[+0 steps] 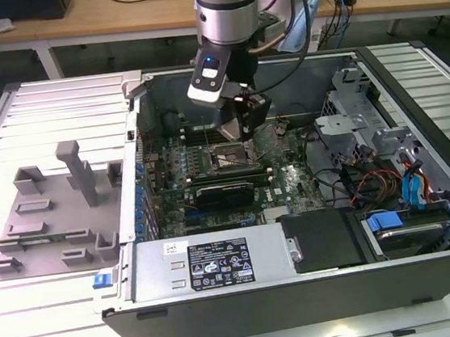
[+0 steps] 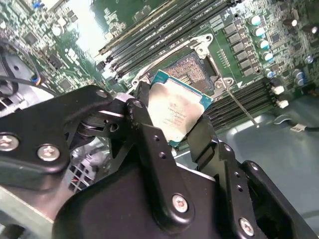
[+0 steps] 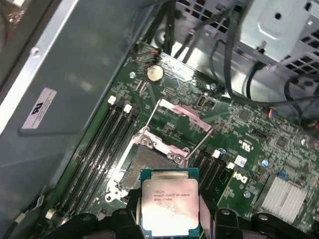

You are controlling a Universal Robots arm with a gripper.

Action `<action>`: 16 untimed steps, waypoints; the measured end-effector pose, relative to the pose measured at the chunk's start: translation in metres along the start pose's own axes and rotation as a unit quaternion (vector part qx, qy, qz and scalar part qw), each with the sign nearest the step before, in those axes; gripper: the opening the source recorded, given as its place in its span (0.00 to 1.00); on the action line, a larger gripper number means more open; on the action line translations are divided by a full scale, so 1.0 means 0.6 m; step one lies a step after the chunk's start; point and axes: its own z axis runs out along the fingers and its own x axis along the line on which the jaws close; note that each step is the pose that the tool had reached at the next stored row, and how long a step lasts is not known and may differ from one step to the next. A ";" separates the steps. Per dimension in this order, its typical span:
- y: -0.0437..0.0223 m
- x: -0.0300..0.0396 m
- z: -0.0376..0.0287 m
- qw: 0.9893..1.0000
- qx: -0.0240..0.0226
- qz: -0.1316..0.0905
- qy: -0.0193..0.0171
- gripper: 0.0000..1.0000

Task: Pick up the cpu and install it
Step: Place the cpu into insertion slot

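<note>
Second wrist view shows gripper (image 2: pixel 173 127) fingers (image 2: pixel 145 129) clamped on the cpu (image 2: pixel 179 104), open socket (image 2: pixel 192 68) just beyond their tips, memory slots (image 2: pixel 149 35) flanking it.

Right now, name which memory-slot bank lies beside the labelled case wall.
The bank across the socket from the finned heatsink; the other bank lies on the heatsink's side.

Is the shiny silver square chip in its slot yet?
Out. The gripper grips the shiny silver square cpu; the open metal-framed socket sits empty.
</note>
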 end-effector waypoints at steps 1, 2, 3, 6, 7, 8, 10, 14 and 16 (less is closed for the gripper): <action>0.000 0.000 0.000 1.000 0.001 0.017 -0.001 0.55; 0.000 0.000 0.000 0.999 0.001 0.032 -0.002 0.55; 0.000 0.000 0.000 0.999 0.002 0.052 -0.003 0.55; 0.000 0.000 0.000 0.996 0.003 0.084 -0.005 0.55; 0.000 0.000 0.000 0.996 0.003 0.093 -0.005 0.55; 0.000 0.000 0.000 0.995 0.003 0.100 -0.006 0.55; 0.000 0.000 0.000 0.993 0.004 0.117 -0.006 0.55; 0.000 0.000 0.001 0.985 0.005 0.174 -0.010 0.55; 0.000 0.000 0.001 0.979 0.006 0.205 -0.011 0.55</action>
